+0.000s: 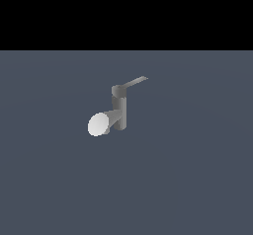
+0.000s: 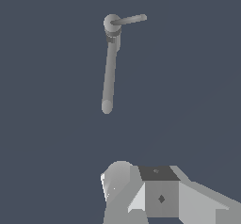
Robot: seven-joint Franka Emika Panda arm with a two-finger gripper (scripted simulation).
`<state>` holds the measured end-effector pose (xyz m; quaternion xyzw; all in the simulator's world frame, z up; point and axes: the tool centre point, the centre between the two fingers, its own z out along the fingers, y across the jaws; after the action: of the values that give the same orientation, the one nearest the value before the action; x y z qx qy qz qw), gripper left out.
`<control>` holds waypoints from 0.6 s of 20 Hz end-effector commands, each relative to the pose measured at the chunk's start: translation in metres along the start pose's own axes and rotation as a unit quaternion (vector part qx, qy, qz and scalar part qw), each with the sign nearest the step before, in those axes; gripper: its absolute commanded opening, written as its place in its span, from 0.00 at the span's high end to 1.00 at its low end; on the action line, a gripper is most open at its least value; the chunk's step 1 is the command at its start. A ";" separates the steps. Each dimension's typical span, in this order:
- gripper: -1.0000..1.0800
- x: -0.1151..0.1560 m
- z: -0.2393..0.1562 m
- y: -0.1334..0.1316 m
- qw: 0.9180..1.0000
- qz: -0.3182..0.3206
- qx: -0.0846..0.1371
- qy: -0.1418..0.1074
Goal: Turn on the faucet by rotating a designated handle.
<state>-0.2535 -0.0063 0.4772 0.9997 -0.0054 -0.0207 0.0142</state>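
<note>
1. Gripper (image 2: 151, 196): seen only in the wrist view, as a cluster of pale grey blocky shapes with 1 dark square face and 1 rounded pale part beside it. The fingertips are cut off at the picture's edge, so I cannot tell whether the jaws stand apart or together. It holds nothing visible and is well apart from the faucet. It does not appear in the exterior view.

2. Faucet (image 1: 120, 111): 1 small matte grey post, upright on the floor, near the middle of the exterior view.
   - Spout (image 1: 102, 123): pale flaring cone, leaving the lower part of the post toward the exterior view's left, with its wide mouth facing outward.
   - Handle (image 1: 134, 82): thin flat grey lever, projecting from the top cap toward the exterior view's right and slightly upward. Nothing touches it.
   - In the wrist view the cap (image 2: 112, 23) shows as a round grey knob with 2 slim bars leaving it, 1 long and 1 short. Which bar is the lever cannot be told there.

3. Floor (image 1: 197, 179): flat slate-blue surface under the faucet.

4. Backdrop (image 1: 126, 14): plain black band beyond the floor.
</note>
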 end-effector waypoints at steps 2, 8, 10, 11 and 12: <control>1.00 0.000 0.000 0.000 1.000 0.000 0.000 0.000; 1.00 0.002 0.002 -0.011 1.000 -0.010 0.008 -0.005; 1.00 0.002 0.003 -0.015 1.000 -0.015 0.010 -0.007; 1.00 0.001 0.003 -0.016 1.000 -0.017 0.010 -0.007; 1.00 0.001 0.003 -0.016 1.000 -0.018 0.010 -0.007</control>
<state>-0.2523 0.0080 0.4743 0.9996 0.0097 -0.0274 0.0048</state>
